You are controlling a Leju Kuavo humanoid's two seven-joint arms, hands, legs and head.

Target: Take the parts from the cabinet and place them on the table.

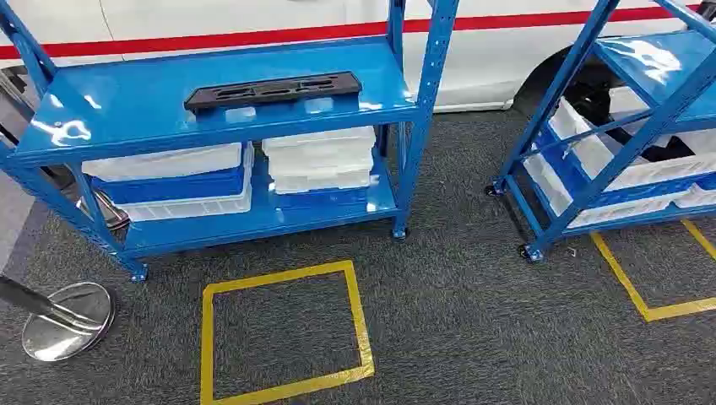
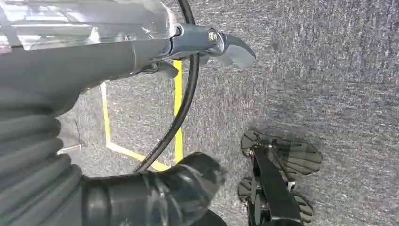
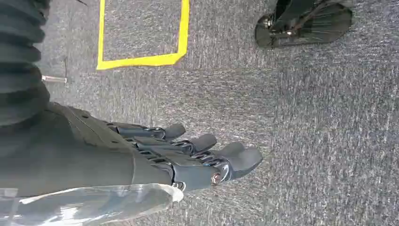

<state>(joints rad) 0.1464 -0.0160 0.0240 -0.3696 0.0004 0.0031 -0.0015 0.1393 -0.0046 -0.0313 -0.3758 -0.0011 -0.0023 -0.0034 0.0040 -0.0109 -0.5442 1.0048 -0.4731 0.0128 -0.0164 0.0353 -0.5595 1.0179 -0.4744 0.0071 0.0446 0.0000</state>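
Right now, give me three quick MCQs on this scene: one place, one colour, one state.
1. Where is the black part?
A. top shelf of the left rack
B. floor
C. inside a bin

2. What colour is the tape square on the floor?
A. red
B. yellow
C. white

3. What is the right hand doing?
A. holding the part
B. holding a bin
C. holding nothing

Key: 1 A, it lies flat on the left rack top shelf. 2 B, yellow outline on grey carpet. 3 C, the fingers hang over bare carpet.
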